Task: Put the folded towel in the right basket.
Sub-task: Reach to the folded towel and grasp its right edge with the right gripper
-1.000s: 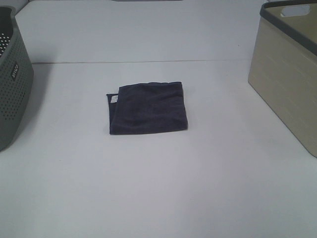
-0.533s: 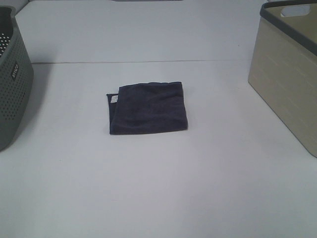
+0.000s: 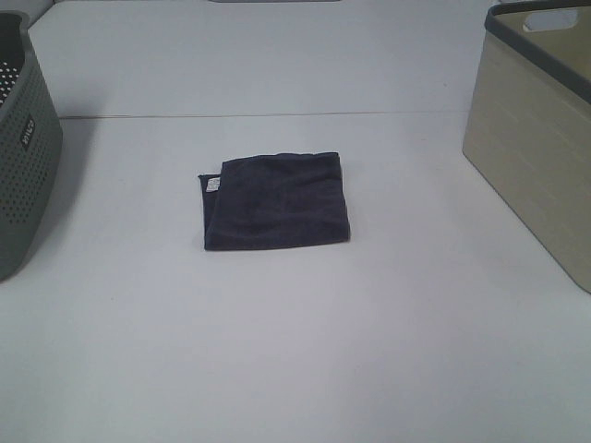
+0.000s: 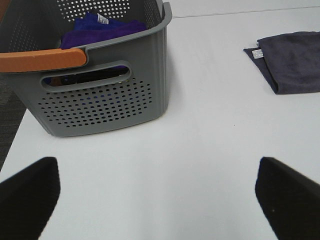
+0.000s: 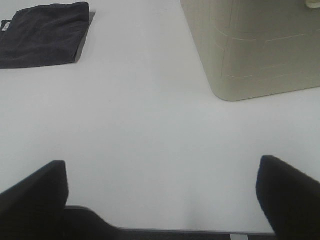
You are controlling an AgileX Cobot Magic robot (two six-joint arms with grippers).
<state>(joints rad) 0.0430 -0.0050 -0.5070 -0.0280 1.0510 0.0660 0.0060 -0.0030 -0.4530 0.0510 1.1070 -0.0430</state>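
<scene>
A dark grey folded towel (image 3: 275, 201) lies flat in the middle of the white table, with a small white tag at its left corner. It also shows in the left wrist view (image 4: 292, 60) and the right wrist view (image 5: 44, 33). The beige right basket (image 3: 538, 129) with a dark rim stands at the table's right edge, also seen in the right wrist view (image 5: 255, 45). My left gripper (image 4: 160, 200) is open and empty near the front left, far from the towel. My right gripper (image 5: 162, 200) is open and empty near the front right. Neither arm shows in the high view.
A grey perforated basket (image 3: 23, 148) stands at the left edge; the left wrist view shows its orange handle (image 4: 42, 59) and purple cloths (image 4: 105, 27) inside. The table's front edge (image 5: 165, 231) lies just under the right gripper.
</scene>
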